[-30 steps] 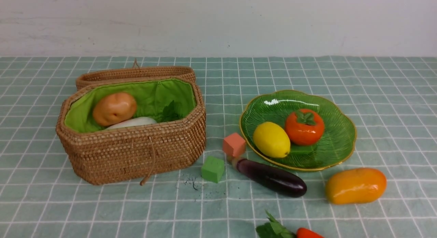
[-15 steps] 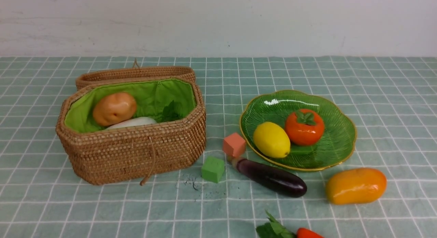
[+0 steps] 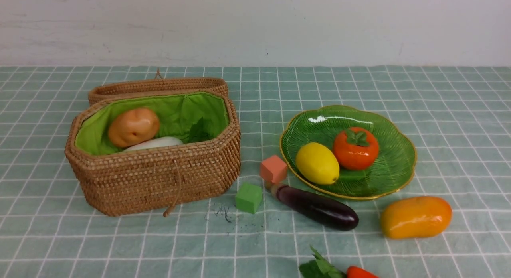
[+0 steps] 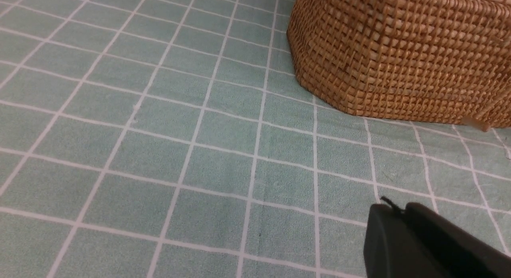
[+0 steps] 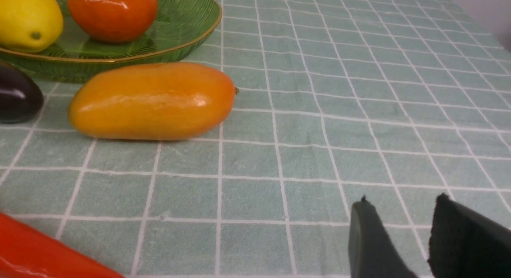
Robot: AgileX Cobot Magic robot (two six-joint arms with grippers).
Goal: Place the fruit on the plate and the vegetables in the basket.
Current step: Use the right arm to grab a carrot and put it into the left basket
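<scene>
The wicker basket (image 3: 159,178) stands at the left with a brown potato (image 3: 133,126) and a white radish (image 3: 155,142) inside. On the green plate (image 3: 393,170) lie a yellow lemon (image 3: 317,163) and an orange-red persimmon (image 3: 356,148). On the cloth in front of the plate lie the purple eggplant (image 3: 317,206) and the yellow-orange mango (image 3: 416,216). A red-orange piece with green leaves (image 3: 335,270) shows at the front edge. My left gripper (image 4: 393,209) is shut and empty, well out in front of the basket. My right gripper (image 5: 401,204) is open and empty, apart from the mango (image 5: 151,100).
A salmon-pink cube (image 3: 274,169) and a green cube (image 3: 248,197) sit between basket and plate. The basket's lid (image 3: 157,85) rests behind it. A checked green cloth covers the table, with a white wall at the back.
</scene>
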